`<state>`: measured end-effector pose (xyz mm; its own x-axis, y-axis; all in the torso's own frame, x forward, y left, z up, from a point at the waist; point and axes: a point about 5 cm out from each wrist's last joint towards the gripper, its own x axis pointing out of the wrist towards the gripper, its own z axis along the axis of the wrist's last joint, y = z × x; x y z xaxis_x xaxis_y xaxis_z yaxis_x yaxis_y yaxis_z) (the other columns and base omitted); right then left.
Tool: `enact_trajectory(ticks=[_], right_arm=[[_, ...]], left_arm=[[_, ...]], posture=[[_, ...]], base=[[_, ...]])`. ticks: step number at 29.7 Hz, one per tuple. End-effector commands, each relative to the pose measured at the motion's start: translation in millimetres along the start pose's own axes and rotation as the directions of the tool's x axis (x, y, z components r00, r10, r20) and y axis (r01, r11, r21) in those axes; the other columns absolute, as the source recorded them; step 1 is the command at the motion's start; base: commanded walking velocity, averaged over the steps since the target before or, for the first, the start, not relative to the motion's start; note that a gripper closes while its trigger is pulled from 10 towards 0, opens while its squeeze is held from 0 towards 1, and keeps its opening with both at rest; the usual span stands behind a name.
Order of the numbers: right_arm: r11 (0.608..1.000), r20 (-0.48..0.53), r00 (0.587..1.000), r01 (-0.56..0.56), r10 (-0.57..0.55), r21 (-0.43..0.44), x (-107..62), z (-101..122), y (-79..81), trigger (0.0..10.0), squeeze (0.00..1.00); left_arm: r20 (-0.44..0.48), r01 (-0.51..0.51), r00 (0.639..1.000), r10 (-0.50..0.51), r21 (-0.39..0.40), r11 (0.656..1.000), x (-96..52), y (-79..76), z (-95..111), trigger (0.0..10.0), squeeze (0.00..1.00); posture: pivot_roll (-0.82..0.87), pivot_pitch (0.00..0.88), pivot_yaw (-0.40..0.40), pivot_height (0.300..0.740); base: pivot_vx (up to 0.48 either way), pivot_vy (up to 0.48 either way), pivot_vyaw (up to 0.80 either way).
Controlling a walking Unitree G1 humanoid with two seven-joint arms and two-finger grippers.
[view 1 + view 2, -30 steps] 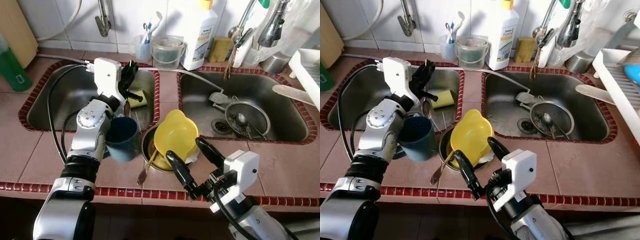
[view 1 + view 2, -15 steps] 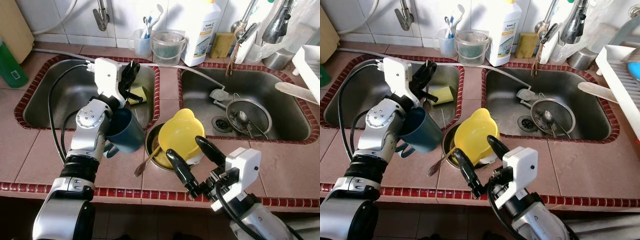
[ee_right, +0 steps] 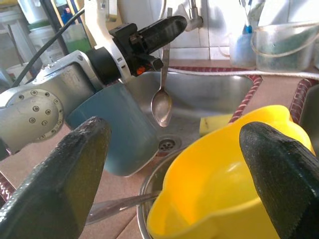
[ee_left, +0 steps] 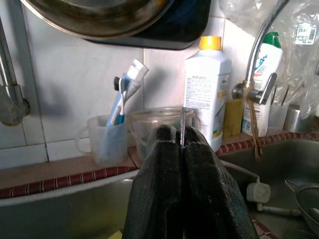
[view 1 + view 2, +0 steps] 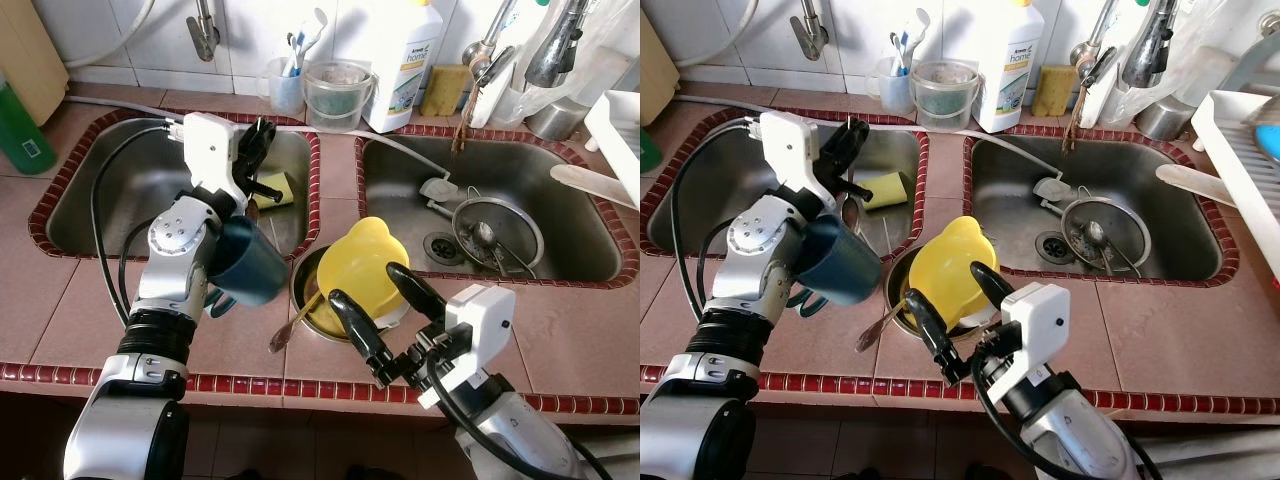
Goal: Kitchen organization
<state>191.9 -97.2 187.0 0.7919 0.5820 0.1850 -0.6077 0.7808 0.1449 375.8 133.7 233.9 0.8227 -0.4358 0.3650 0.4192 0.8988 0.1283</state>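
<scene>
My left gripper point(image 5: 260, 140) hangs over the left sink point(image 5: 110, 190), shut on the thin handle of a metal spoon point(image 3: 162, 105) that dangles bowl-down. A dark blue mug point(image 5: 248, 265) leans tilted against that arm's forearm on the counter. A yellow plastic jug point(image 5: 362, 262) sits in a steel bowl point(image 5: 300, 290) together with a long metal utensil point(image 5: 292, 325). My right gripper point(image 5: 365, 287) is open at the counter's front edge, its fingers point(image 3: 75, 164) spread on either side of the jug's near rim without touching it.
A yellow sponge point(image 5: 275, 187) lies in the left sink. The right sink point(image 5: 560, 190) holds a strainer point(image 5: 497, 235). Along the back stand a toothbrush cup point(image 5: 284, 90), a clear tub point(image 5: 336, 95) and a white bottle point(image 5: 402, 60). A green bottle point(image 5: 20, 130) is far left.
The blue mug has tipped from upright to leaning against my left forearm. My right gripper has stayed in place beside the yellow jug. The camera has shifted a little.
</scene>
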Motion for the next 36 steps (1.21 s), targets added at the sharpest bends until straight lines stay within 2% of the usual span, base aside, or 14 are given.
enact_trajectory(ticks=[1, 13, 36], right_arm=[[1.0, -0.004, 1.0, -0.007, 0.007, 0.005, 0.7, -2.4, -1.9, 10.0, 0.0], [1.0, 0.009, 1.0, -0.017, 0.017, 0.002, 5.4, -3.1, -3.1, 10.0, 0.0], [1.0, 0.015, 1.0, -0.024, 0.024, 0.0, 7.0, -3.6, -4.8, 10.0, 0.0]], left_arm=[[0.045, 0.019, 0.999, -0.02, 0.017, 1.0, 4.3, -1.7, 11.9, 10.0, 0.0], [0.061, 0.04, 0.997, -0.041, 0.021, 0.999, 3.5, -3.6, 15.0, 10.0, 0.0], [0.028, 0.065, 0.997, -0.066, 0.053, 0.997, -4.5, 0.3, 10.4, 10.0, 0.0]], posture=[[-0.25, 0.143, -0.042, 0.74], [-0.24, 0.137, -0.042, 0.74], [-0.22, 0.131, -0.047, 0.74]], base=[[0.0, 0.0, 0.0], [0.0, 0.0, 0.0], [0.0, 0.0, 0.0]])
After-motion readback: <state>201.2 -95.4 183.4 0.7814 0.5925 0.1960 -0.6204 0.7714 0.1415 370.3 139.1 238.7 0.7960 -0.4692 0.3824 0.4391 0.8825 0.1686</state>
